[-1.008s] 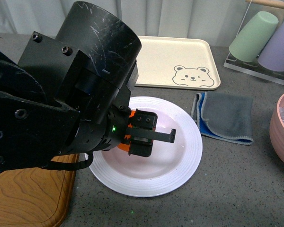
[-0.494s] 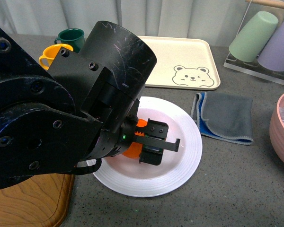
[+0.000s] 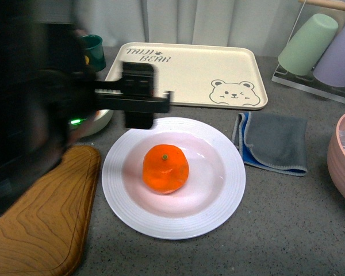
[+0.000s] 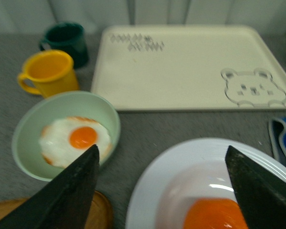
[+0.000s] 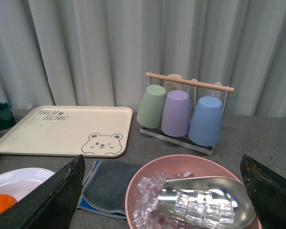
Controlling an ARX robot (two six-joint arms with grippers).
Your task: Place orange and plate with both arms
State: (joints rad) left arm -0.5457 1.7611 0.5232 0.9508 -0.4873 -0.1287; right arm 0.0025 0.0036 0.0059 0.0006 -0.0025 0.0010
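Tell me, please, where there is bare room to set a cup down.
The tray is bare. So is the counter between plate and pink bowl, this side of the cloth. The left is crowded: green bowl, mugs, board.

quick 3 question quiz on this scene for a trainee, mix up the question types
1. True or false: the orange sits on the plate.
2. What lies in the pale green bowl? A nothing; B a fried egg; C the orange.
3. Look at the left gripper: are its jaws open or shut?

Key: 1 true; 2 B; 3 open, with nothing between them.
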